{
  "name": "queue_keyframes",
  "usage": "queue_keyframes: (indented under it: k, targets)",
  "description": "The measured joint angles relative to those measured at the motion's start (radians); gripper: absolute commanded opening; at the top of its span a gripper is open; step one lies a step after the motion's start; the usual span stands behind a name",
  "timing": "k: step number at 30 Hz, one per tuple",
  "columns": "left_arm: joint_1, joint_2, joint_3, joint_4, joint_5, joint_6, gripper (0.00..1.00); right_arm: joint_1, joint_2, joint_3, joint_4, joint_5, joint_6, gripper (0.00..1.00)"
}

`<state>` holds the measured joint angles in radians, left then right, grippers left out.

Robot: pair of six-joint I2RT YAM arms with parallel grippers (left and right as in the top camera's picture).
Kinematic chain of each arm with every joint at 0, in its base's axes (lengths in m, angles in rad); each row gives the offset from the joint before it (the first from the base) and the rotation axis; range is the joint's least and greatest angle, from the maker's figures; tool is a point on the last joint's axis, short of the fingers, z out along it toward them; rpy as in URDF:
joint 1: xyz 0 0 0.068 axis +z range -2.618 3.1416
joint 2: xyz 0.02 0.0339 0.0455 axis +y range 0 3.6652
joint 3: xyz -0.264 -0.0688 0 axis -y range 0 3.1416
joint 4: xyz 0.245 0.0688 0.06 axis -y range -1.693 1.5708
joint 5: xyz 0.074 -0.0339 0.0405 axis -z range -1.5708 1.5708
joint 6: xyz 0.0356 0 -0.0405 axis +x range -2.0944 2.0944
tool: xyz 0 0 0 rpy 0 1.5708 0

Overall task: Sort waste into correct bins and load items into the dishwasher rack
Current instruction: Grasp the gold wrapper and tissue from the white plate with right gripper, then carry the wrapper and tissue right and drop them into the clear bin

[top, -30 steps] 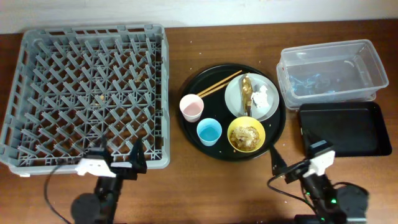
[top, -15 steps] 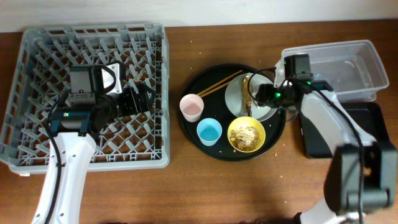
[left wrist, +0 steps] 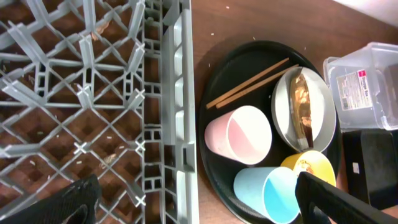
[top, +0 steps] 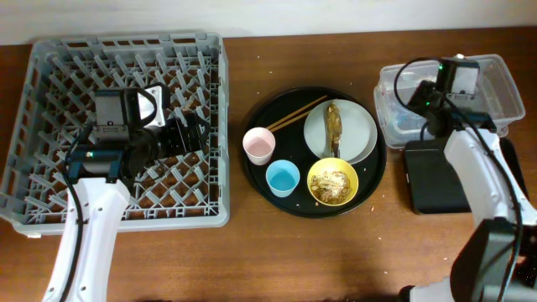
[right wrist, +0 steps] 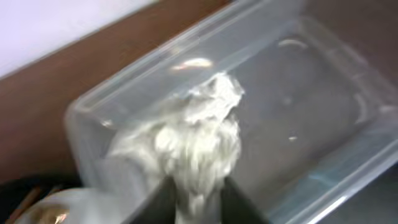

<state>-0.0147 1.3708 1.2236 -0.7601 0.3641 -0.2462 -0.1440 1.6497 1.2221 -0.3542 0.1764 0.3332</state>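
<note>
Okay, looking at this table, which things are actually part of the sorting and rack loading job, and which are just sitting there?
Part of the job: dishwasher rack, clear tub, flat black tray, plate, yellow bowl with food scraps, pink cup, blue cup, chopsticks, wrapper, crumpled white paper.

Just there: round black tray, wooden table.

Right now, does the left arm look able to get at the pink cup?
Probably yes. The left claw hangs open over the right edge of the dishwasher rack; the pink cup stands uncovered on the round black tray beyond it. The blue cup nearby may crowd one finger.
</note>
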Motion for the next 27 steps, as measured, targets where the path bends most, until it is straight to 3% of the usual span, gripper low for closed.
queue_keyframes:
  k: [1,2,5,7,12,13,15,20,23,25,27]
  targets:
    - [0.0,0.0,0.0,0.0,0.0,0.0,0.99,-0.004,0.006,0.0,0.002,-0.009,-0.019,0.89]
    - [0.0,0.0,0.0,0.001,0.0,0.0,0.99,0.0,-0.011,0.0,-0.012,-0.073,-0.068,0.77]
    - [0.0,0.001,0.0,0.001,0.0,0.0,0.99,0.11,-0.142,0.016,-0.219,-0.391,-0.106,0.75]
    - [0.0,0.001,0.0,0.0,0.0,0.0,0.99,0.227,-0.124,0.02,-0.268,-0.366,-0.108,0.7]
    - [0.0,0.002,0.001,0.001,0.0,0.0,0.99,0.293,0.214,0.019,-0.159,-0.275,-0.105,0.43]
    - [0.0,0.002,0.0,0.001,0.0,0.0,0.99,0.294,0.27,0.019,-0.153,-0.321,-0.104,0.43]
    - [0.0,0.002,0.001,0.0,0.0,0.0,0.99,0.294,0.278,0.019,-0.138,-0.34,-0.108,0.07]
    - [0.0,0.002,0.001,0.0,0.0,0.0,0.99,0.292,0.274,0.019,-0.145,-0.358,-0.104,0.04]
    - [0.0,0.002,0.0,0.0,0.0,0.0,0.99,0.266,0.152,0.058,-0.161,-0.406,-0.103,0.04]
    - [0.0,0.002,0.001,0.001,0.0,0.0,0.99,0.177,0.002,0.091,-0.16,-0.331,-0.048,0.04]
    - [0.0,0.002,0.001,0.0,0.0,0.0,0.99,0.053,-0.031,0.103,-0.166,-0.204,0.051,0.04]
